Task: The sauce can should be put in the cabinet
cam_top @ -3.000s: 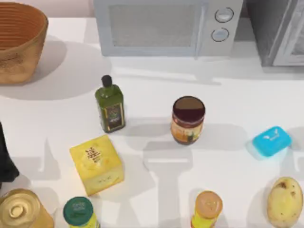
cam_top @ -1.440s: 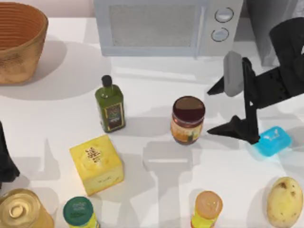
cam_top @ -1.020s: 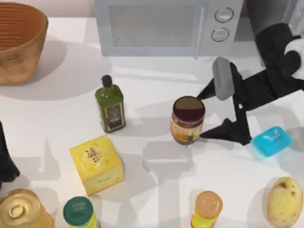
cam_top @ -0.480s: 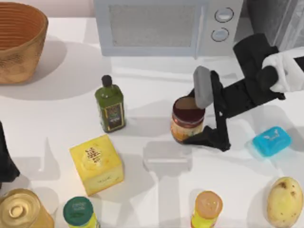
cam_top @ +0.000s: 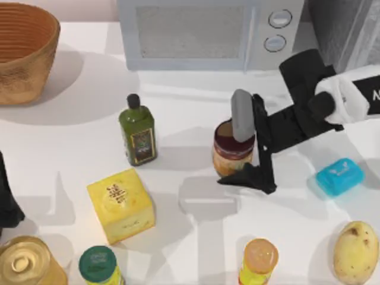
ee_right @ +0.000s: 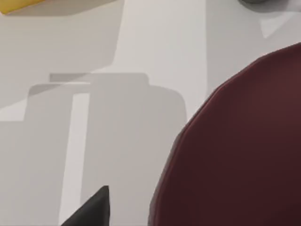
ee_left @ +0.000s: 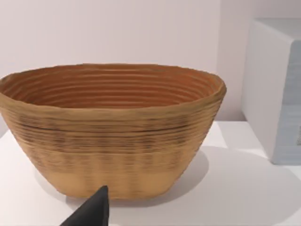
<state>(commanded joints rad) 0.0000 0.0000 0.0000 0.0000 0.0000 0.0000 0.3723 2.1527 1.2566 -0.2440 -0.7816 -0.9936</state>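
The sauce can (cam_top: 228,159), short with a maroon top and an orange-red label, stands upright mid-table. My right gripper (cam_top: 233,151) is open and straddles it, with one finger over the can's far side and the other by its near side. In the right wrist view the can's maroon top (ee_right: 244,150) looms close beside one dark fingertip (ee_right: 94,207). The cabinet (cam_top: 347,27), dark grey with a pale framed door, stands at the back right. My left arm (cam_top: 6,202) is parked at the table's left edge; one fingertip (ee_left: 91,213) shows in the left wrist view.
A microwave (cam_top: 202,32) stands at the back and a woven basket (cam_top: 24,50) at the back left. An olive bottle (cam_top: 138,133), a yellow box (cam_top: 120,205), a gold-topped tin (cam_top: 27,264), an orange-capped bottle (cam_top: 259,258), a potato (cam_top: 355,252) and a blue soap (cam_top: 339,176) surround the can.
My right arm came in from the right and moved left across the table. Its open fingers now stand on both sides of the sauce can, which has not moved.
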